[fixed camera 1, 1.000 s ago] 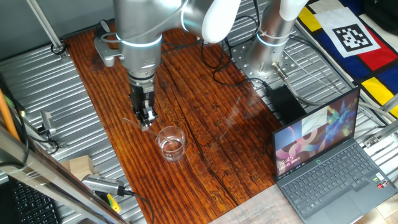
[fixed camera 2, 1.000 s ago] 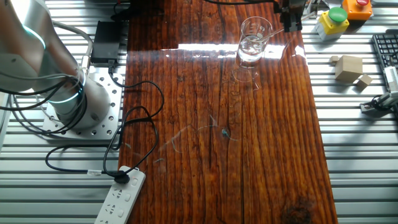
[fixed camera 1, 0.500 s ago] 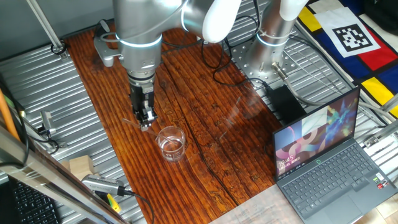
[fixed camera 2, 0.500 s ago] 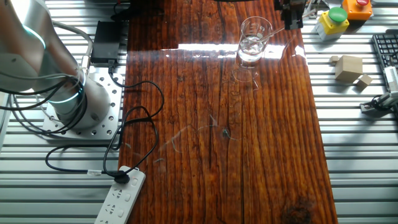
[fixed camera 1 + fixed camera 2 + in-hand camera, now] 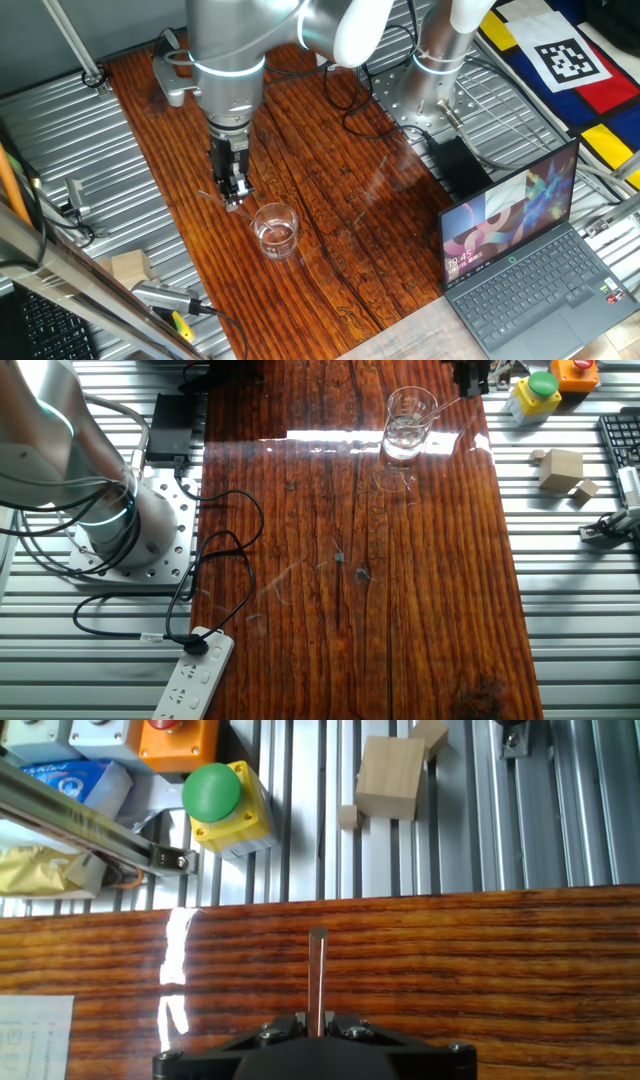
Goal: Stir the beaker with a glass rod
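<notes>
The beaker (image 5: 275, 230) is a short clear glass standing upright on the wooden table, with a little liquid in it. It also shows in the other fixed view (image 5: 408, 425). My gripper (image 5: 233, 197) hangs just beside the beaker, toward the table's edge, and is shut on the glass rod (image 5: 318, 975). In the hand view the rod sticks straight out from between the jaws over the wood. In the other fixed view the rod (image 5: 446, 408) slants faintly from the gripper (image 5: 470, 378) toward the beaker's rim. The beaker is out of the hand view.
An open laptop (image 5: 520, 260) sits at the table's corner. A green button on a yellow box (image 5: 225, 805) and wooden blocks (image 5: 390, 775) lie on the metal rails beyond the edge. Black cables (image 5: 220, 550) and a power strip (image 5: 190, 680) lie near the robot base.
The gripper with the rod has shifted slightly, rising a little beside the beaker. The beaker has not moved.
</notes>
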Controlling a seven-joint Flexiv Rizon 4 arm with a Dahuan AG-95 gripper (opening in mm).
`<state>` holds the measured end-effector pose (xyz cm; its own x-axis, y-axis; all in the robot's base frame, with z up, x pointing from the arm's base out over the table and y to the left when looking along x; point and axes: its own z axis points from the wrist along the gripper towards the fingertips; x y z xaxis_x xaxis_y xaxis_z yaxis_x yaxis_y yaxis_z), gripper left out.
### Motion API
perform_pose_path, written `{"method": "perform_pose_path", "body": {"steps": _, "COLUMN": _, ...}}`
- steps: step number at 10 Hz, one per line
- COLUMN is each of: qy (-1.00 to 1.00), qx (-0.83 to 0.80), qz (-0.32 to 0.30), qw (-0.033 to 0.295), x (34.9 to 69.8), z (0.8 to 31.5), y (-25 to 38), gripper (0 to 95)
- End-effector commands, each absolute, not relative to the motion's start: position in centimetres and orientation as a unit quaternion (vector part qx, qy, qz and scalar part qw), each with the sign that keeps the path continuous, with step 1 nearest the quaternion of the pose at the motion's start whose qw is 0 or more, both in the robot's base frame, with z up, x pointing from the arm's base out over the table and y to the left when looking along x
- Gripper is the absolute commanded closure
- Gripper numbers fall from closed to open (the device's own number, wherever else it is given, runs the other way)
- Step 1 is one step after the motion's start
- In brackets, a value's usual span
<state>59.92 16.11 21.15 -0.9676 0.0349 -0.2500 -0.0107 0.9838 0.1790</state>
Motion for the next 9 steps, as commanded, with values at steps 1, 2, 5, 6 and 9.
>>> {"method": "perform_pose_path", "body": {"steps": 1, "qy": 0.986, "qx": 0.005, "qz": 0.085, "qw": 0.144, "x": 60.1, "z": 21.3, "y": 16.2, "gripper": 95.0}}
{"method": "perform_pose_path", "body": {"steps": 2, "qy": 0.986, "qx": 0.004, "qz": 0.082, "qw": 0.148, "x": 60.1, "z": 21.5, "y": 16.3, "gripper": 95.0}}
{"method": "perform_pose_path", "body": {"steps": 5, "qy": 0.985, "qx": 0.009, "qz": 0.075, "qw": 0.152, "x": 60.3, "z": 22.4, "y": 16.9, "gripper": 95.0}}
{"method": "perform_pose_path", "body": {"steps": 6, "qy": 0.985, "qx": 0.012, "qz": 0.073, "qw": 0.154, "x": 60.2, "z": 22.7, "y": 17.0, "gripper": 95.0}}
{"method": "perform_pose_path", "body": {"steps": 9, "qy": 0.984, "qx": 0.012, "qz": 0.067, "qw": 0.164, "x": 60.0, "z": 23.5, "y": 17.3, "gripper": 95.0}}
